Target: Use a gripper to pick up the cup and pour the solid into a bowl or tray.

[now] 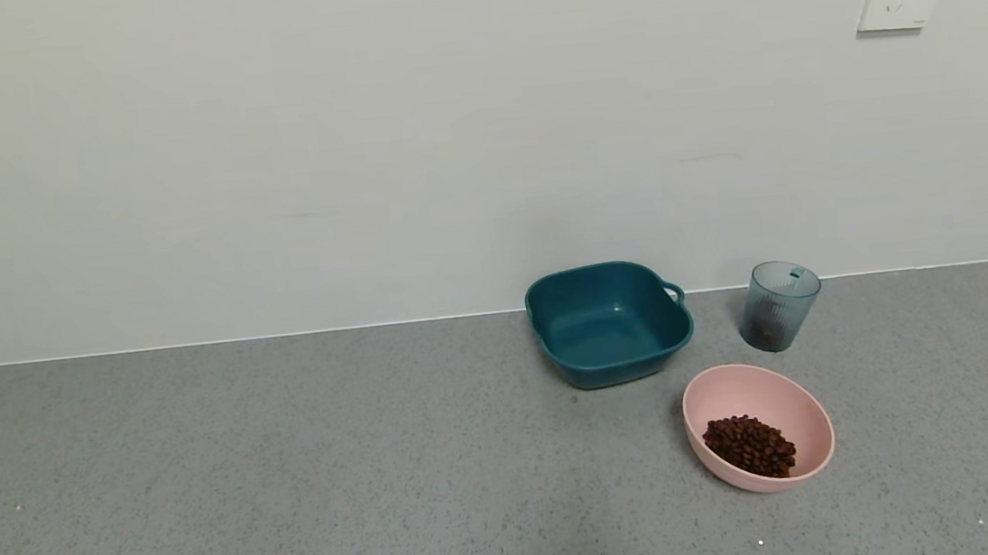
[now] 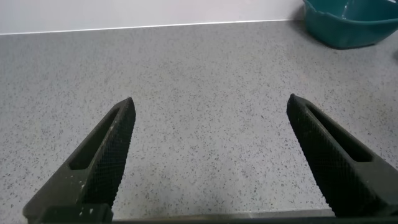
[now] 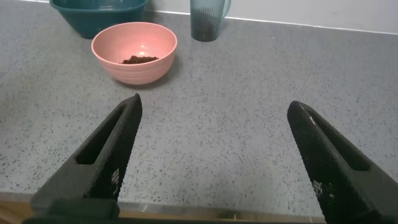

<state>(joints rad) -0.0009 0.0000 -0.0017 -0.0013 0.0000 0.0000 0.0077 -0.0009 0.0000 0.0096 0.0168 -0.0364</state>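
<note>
Solid (image 1: 750, 445) heaped in pink bowl (image 1: 786, 394); cup (image 1: 779, 305) upright at its 12 o'clock. Left gripper (image 2: 210, 109), right gripper (image 3: 214, 106): fingers spread, holding nothing.

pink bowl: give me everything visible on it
The round pale pink plastic bowl has smooth, matte sides and a plain rim. It sits upright on the speckled grey countertop, the nearest of the three containers, in front of the ribbed blue-grey cup and the dark teal square basin, touching neither. A pile of small dark brown pellets lies inside, toward its near side. No gripper touches it.
</note>
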